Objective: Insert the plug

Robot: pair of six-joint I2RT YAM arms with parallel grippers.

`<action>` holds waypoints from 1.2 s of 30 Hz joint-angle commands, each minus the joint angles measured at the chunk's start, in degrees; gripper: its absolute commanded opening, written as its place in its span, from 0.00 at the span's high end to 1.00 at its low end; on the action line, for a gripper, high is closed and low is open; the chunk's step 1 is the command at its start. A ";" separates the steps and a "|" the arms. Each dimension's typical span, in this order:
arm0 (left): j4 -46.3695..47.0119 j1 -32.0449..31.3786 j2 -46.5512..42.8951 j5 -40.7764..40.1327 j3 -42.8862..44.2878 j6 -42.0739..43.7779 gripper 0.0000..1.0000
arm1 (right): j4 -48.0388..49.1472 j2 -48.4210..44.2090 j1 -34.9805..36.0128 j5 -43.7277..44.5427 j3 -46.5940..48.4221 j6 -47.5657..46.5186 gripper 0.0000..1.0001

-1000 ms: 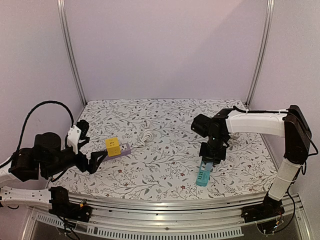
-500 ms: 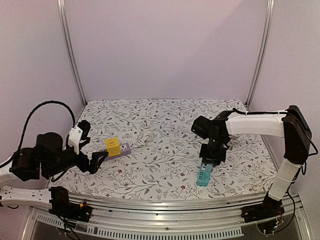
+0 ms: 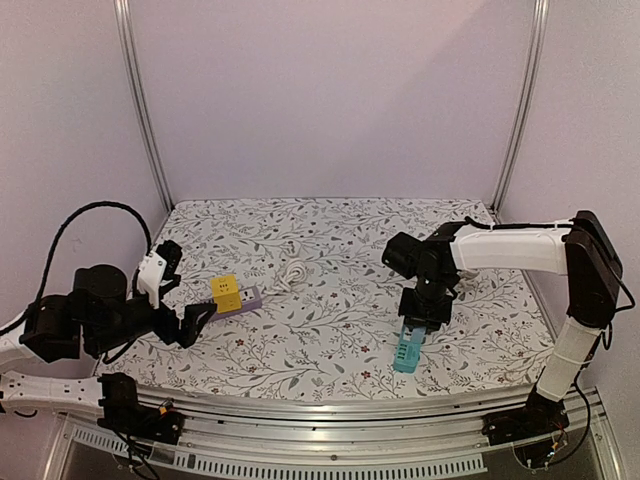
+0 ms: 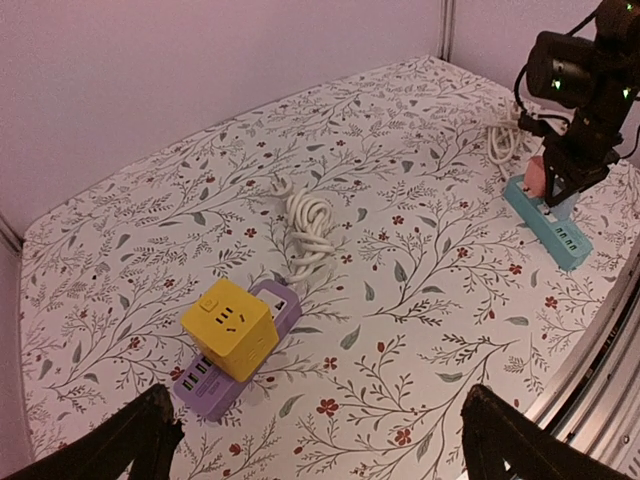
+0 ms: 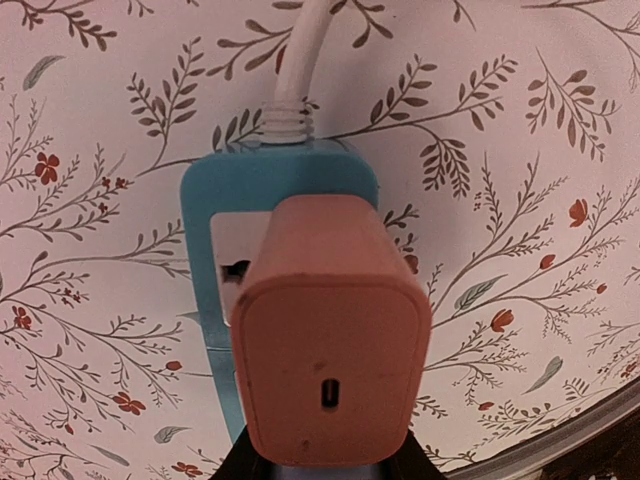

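Note:
My right gripper (image 3: 420,318) is shut on a pink plug (image 5: 330,340) and holds it upright over the cable end of a teal power strip (image 5: 205,200). The plug covers most of the strip's white socket face; one slot shows at its left. I cannot tell whether the prongs are seated. The strip (image 3: 405,352) lies near the front right of the table and also shows in the left wrist view (image 4: 548,220), with the plug (image 4: 537,173) on it. My left gripper (image 4: 320,450) is open and empty, well above the table at the left (image 3: 195,322).
A purple power strip (image 3: 243,299) with a yellow cube adapter (image 3: 225,290) on it lies just ahead of my left gripper. Its coiled white cable (image 3: 293,272) runs toward the middle. The table's metal front rail (image 3: 330,405) is close in front of the teal strip.
My right gripper has shifted very slightly with the plug above the teal strip. The left arm has barely moved.

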 commanded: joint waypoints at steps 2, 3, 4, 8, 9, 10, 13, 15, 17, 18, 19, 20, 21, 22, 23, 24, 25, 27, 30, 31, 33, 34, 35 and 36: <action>-0.35 -0.67 0.55 -0.79 -0.69 -0.13 0.00 | 1.03 4.40 0.32 -0.29 -1.88 -1.12 1.00; -0.30 -0.67 0.61 -0.79 -0.67 -0.13 0.00 | 1.15 4.78 0.36 -0.25 -1.88 -1.32 1.00; -0.34 -0.67 0.63 -0.79 -0.62 -0.15 0.00 | 1.24 5.12 0.36 -0.21 -1.87 -1.62 1.00; -0.39 -0.66 0.64 -0.86 -0.41 -0.22 0.00 | 3.33 6.86 0.00 -1.08 -2.74 -3.46 1.00; -0.44 -0.67 0.64 -1.00 -0.35 -0.24 0.00 | 3.73 7.25 -0.10 -1.39 -3.11 -3.69 1.00; -0.53 -0.67 0.63 -1.23 -0.25 -0.33 0.00 | 4.18 7.45 -0.34 -1.74 -3.64 -3.79 1.00; -0.65 -0.64 0.58 -1.40 -0.09 -0.44 0.00 | 6.04 7.71 -1.29 -2.69 -5.09 -4.11 1.00; -0.84 -0.65 0.61 -1.58 0.22 -0.44 0.00 | 7.37 7.41 -1.79 -2.80 -5.26 -5.62 1.00; -1.10 -0.59 0.89 -1.86 0.69 -0.42 0.00 | 7.35 7.41 -2.27 -2.72 -4.39 -7.58 1.00; -1.17 -0.58 0.94 -1.99 0.81 -0.35 0.01 | 7.15 7.59 -2.52 -2.67 -3.75 -9.12 1.00; -1.16 -0.58 1.10 -2.10 0.96 -0.19 0.00 | 6.66 7.76 -2.83 -2.56 -2.97 -9.96 1.00; -1.17 -0.58 1.26 -2.22 1.18 -0.07 0.00 | 6.15 7.99 -3.19 -2.33 -2.22 -10.96 1.00; -1.11 -0.58 1.49 -2.51 1.46 0.06 0.00 | 5.64 8.32 -3.59 -2.01 -1.08 -11.61 1.00; -1.12 -0.58 1.77 -2.69 1.71 0.15 0.01 | 5.20 8.49 -4.04 -1.59 -0.60 -12.76 1.00; -1.03 -0.58 2.16 -3.03 2.01 0.28 0.01 | 4.81 8.69 -4.51 -1.27 0.57 -13.70 1.00; -1.01 -0.58 2.58 -3.26 2.32 0.38 0.00 | 4.43 8.93 -5.02 -1.01 1.55 -14.40 1.00; -0.80 -0.58 3.08 -3.42 2.58 0.61 0.01 | 4.03 9.25 -5.51 -0.77 2.48 -15.78 1.00; -0.28 -0.58 4.13 -3.63 3.15 1.17 0.00 | 3.07 9.96 -6.82 -0.29 4.59 -17.71 1.00; 0.33 -0.58 5.80 -3.93 4.22 1.70 0.00 | 1.77 10.97 -7.83 0.44 6.98 -20.74 1.00; 0.54 -0.58 6.34 -4.02 4.59 1.79 0.00 | 1.36 11.15 -7.96 0.63 7.68 -21.30 1.00; 0.68 -0.58 7.34 -4.13 5.41 1.83 0.00 | 0.47 11.50 -8.07 0.56 8.65 -22.73 1.00; 0.67 -0.58 7.76 -4.20 5.80 1.81 0.01 | 0.07 11.62 -8.07 0.24 9.01 -23.36 1.00; 0.68 -0.58 8.20 -4.21 6.16 1.80 0.00 | -0.18 11.56 -8.06 0.05 9.10 -23.92 1.00; 0.66 -0.58 8.54 -4.31 6.52 1.72 0.00 | -0.36 11.41 -8.02 -0.08 9.11 -24.01 1.00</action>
